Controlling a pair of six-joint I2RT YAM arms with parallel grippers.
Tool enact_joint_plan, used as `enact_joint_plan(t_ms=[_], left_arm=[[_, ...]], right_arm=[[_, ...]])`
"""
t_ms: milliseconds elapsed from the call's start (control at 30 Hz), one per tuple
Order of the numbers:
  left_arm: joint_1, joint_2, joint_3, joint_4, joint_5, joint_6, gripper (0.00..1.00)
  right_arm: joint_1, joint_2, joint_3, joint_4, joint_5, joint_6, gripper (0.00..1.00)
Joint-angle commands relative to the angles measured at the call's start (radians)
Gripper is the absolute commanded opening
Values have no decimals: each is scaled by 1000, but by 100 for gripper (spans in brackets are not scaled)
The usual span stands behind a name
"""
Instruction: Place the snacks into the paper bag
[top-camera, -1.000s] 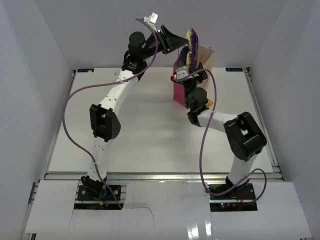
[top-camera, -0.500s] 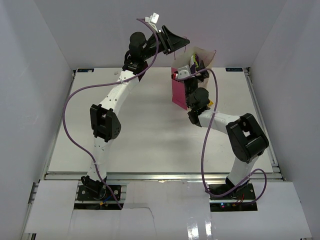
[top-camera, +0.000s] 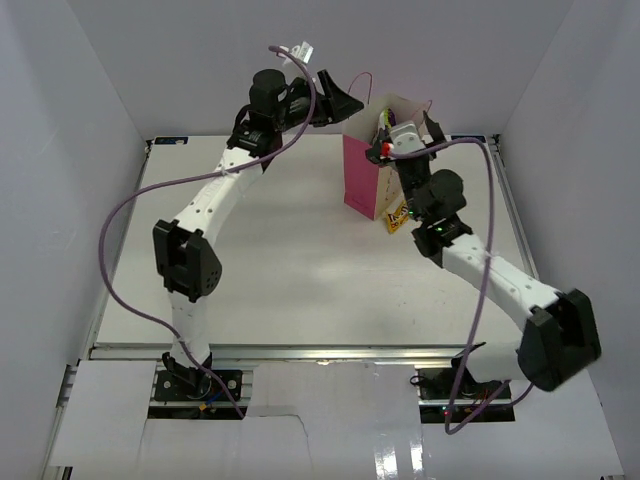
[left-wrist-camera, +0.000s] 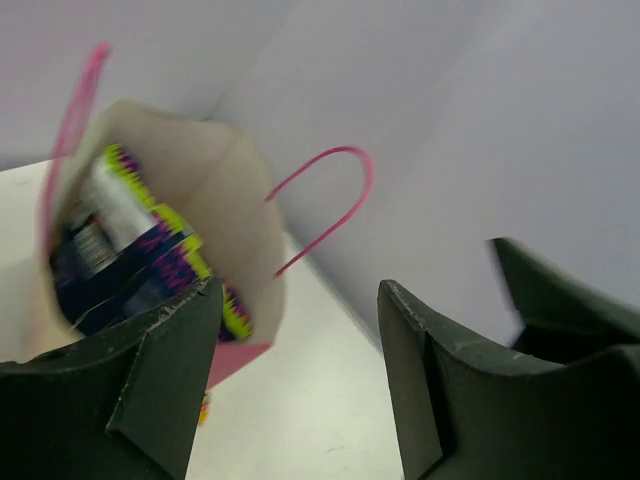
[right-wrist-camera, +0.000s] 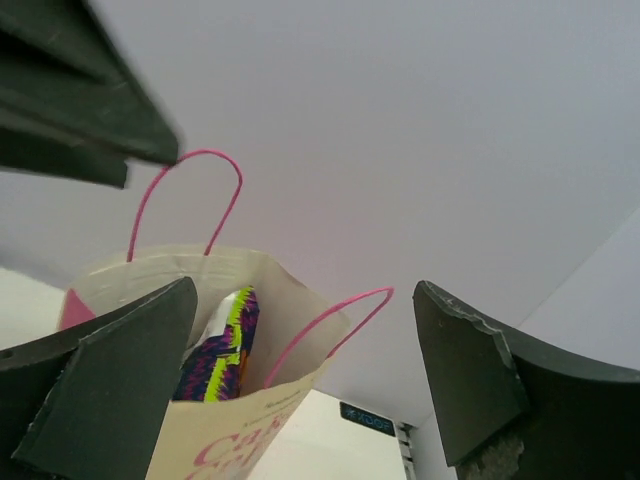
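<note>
**A:** Bag (top-camera: 360, 175), seen from above: where is it placed?

**B:** Upright near the tabletop's (top-camera: 270, 260) far edge, right of middle. The left gripper (top-camera: 345, 100) is held just beside its far-left rim, and the right gripper (top-camera: 400, 135) at its mouth. One yellow bar (top-camera: 397, 217) is seen on the tabletop at the bag's near foot.

**A:** And from the left wrist?

**B:** The jaws are spread apart and nothing is gripped. The bag (left-wrist-camera: 240, 200) is seen to their left and beyond, with chips (left-wrist-camera: 130, 250) lodged inside. One handle (left-wrist-camera: 340, 150) is framed between the fingertips, untouched.

**A:** The right wrist?

**B:** The jaws are parted wide and empty. The bag's mouth is seen low between them, with the chips (right-wrist-camera: 222, 360) showing inside.

**A:** How should the step be done well?

**B:** Probably the right gripper should be lifted straight clear of each handle, so the bag is not tipped, before the bar is fetched.
</note>
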Motion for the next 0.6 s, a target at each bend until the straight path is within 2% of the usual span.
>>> enact_joint_plan(t_ms=[0, 33, 67, 100, 133, 167, 200, 267, 333, 367, 400, 467, 567], left_arm=[[5, -365, -196, -174, -245, 313, 74], [5, -426, -364, -182, -297, 344, 75], [5, -488, -449, -182, -351, 390, 76], [7, -550, -534, -179, -455, 402, 78], [8, -664, -617, -172, -497, 407, 84], [10, -716, -766, -170, -534, 398, 86], [11, -763, -836, -171, -596, 390, 88], [17, -880, -1007, -179, -614, 357, 89], [20, -963, -1100, -188, -626, 288, 89], [22, -986, -1180, -188, -625, 268, 89], [22, -1007, -1214, -188, -634, 223, 89], [22, -1063, -1292, -184, -637, 197, 89], [22, -1115, -1334, -190, -649, 165, 89]], right_arm=[[-79, -241, -33, -478, -367, 263, 96], [-146, -272, -33, -707, -504, 290, 98], [-192, -293, -21, -814, -641, 324, 98], [-235, -316, -16, -888, -846, 373, 86], [-312, -324, -39, -929, -899, 433, 84], [-346, -326, -60, -986, -977, 488, 81], [-375, -324, -86, -994, -987, 602, 79], [-443, -291, -154, -994, -980, 698, 75], [-464, -246, -163, -996, -926, 861, 75], [-467, -190, -148, -1012, -836, 914, 78], [-467, -156, -133, -1025, -784, 1029, 81], [-467, -38, -66, -1052, -649, 1140, 87], [-463, 123, 24, -1126, -566, 1263, 91]])
